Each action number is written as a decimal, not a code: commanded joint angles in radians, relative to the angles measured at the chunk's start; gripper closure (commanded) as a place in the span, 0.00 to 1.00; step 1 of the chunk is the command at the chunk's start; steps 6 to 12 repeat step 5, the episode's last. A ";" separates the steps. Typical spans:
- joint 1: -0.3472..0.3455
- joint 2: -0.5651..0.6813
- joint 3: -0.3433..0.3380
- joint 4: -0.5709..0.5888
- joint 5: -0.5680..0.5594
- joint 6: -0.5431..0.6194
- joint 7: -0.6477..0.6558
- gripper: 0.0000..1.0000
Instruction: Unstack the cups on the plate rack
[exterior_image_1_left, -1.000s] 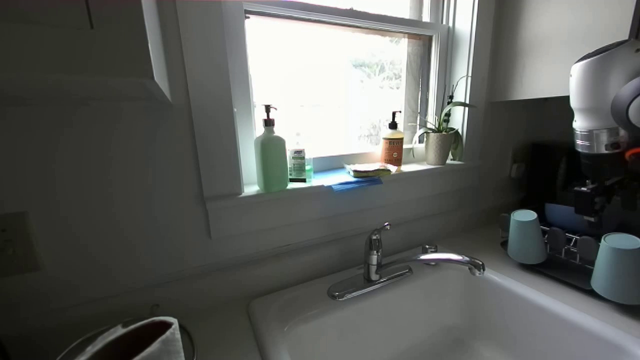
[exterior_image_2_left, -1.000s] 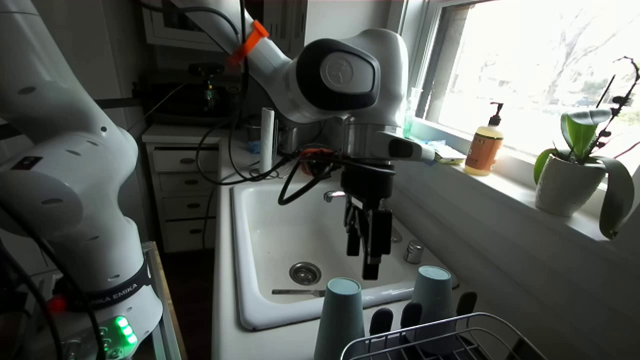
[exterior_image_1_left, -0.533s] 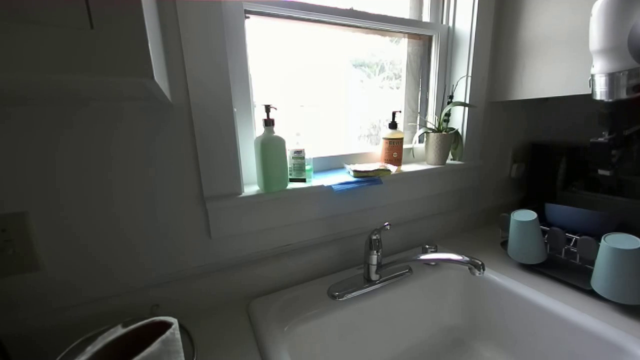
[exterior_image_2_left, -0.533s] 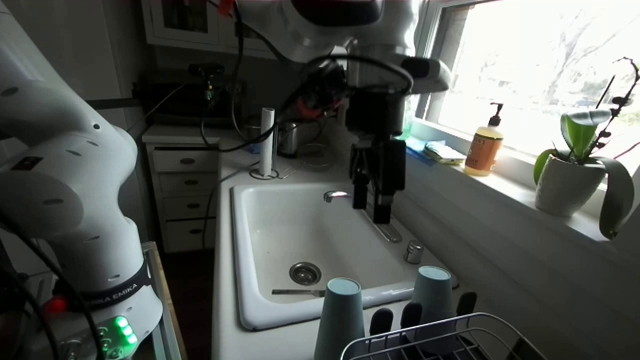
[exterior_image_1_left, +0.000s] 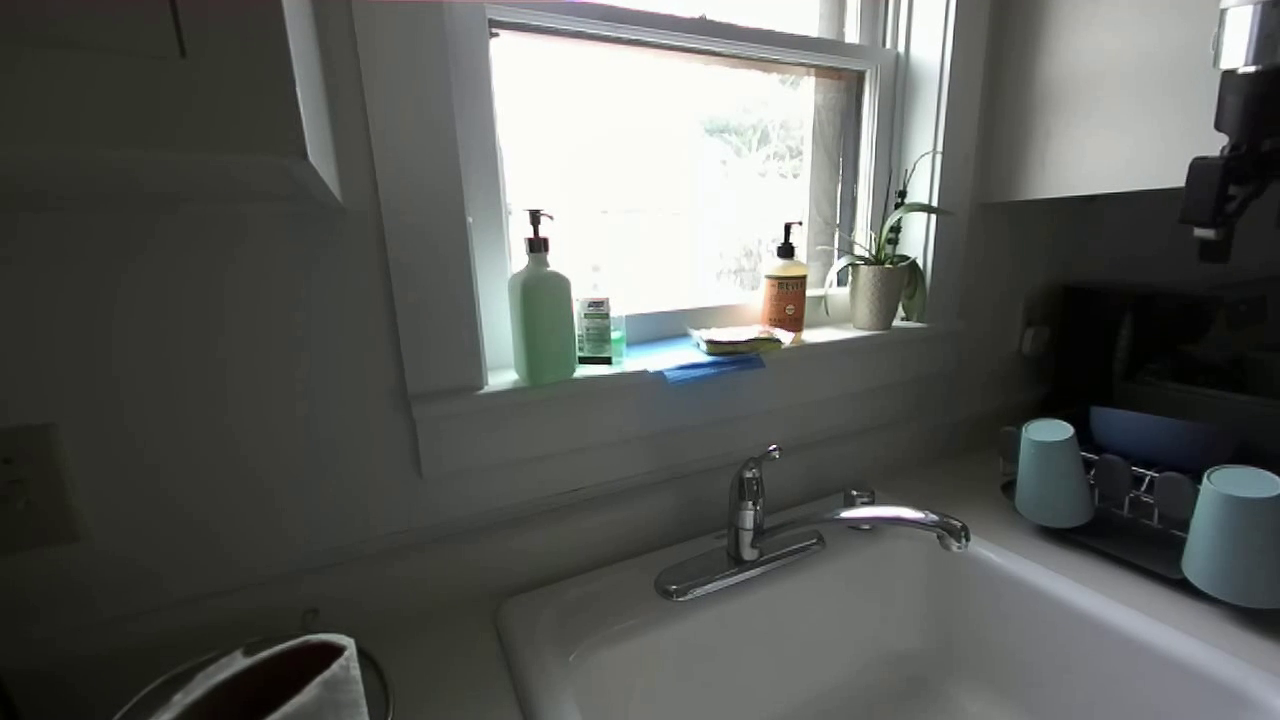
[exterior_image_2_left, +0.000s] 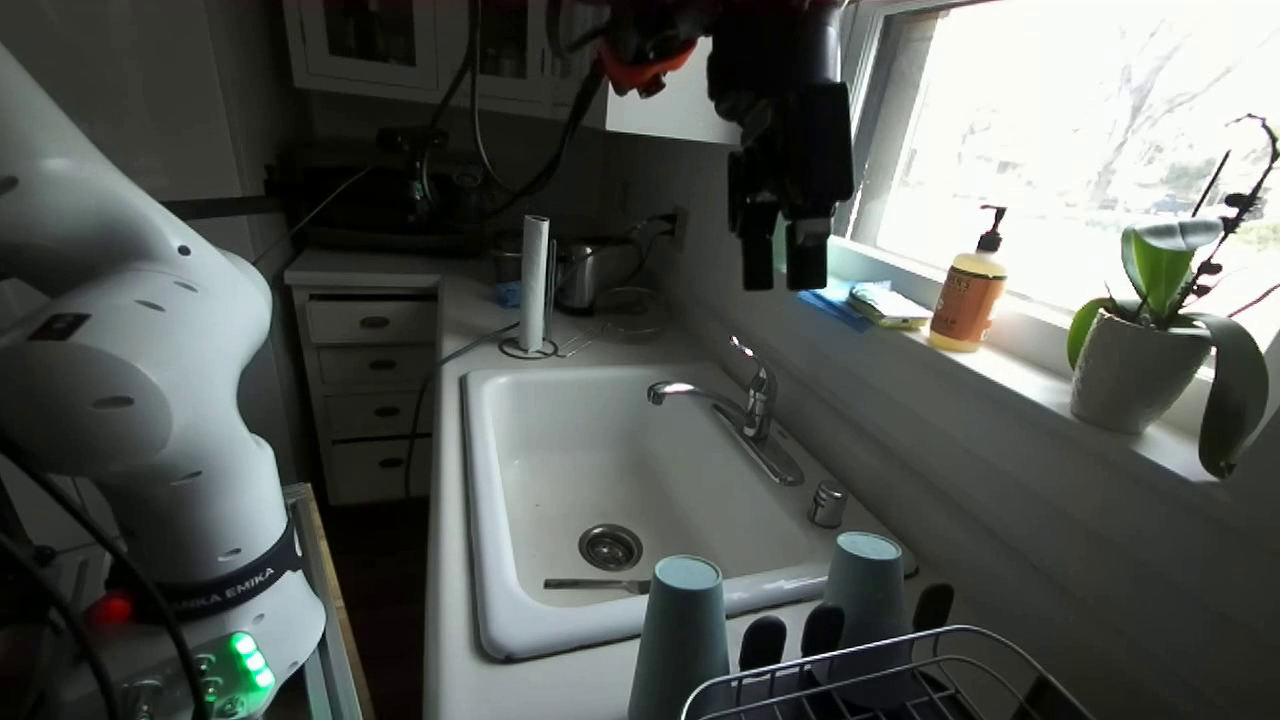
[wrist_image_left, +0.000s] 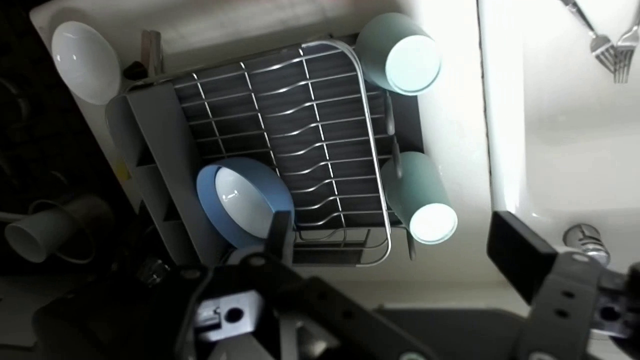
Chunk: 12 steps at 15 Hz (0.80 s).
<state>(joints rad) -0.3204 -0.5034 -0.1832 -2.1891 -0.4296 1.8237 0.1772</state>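
Has lifted the black two-fingered gripper (exterior_image_2_left: 782, 268), spread wide and empty, presumably to clear a pale-blue tapered plastic tumbler (wrist_image_left: 395, 55) and its twin (wrist_image_left: 419, 195), upturned, apart at one end of the dark wire plate rack (wrist_image_left: 320, 125), likely draining.

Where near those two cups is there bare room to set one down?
In the wrist view, the plate rack has bare wire floor beside the blue bowl; a narrow counter strip lies bare between the cups and sink. The rack's sink-side edge is crowded with both cups and grey uprights.
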 joint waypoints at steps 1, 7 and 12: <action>0.022 -0.004 -0.003 0.068 0.064 -0.026 0.002 0.00; 0.013 0.003 -0.002 0.037 0.026 -0.003 0.000 0.00; 0.013 0.003 -0.002 0.037 0.026 -0.003 0.000 0.00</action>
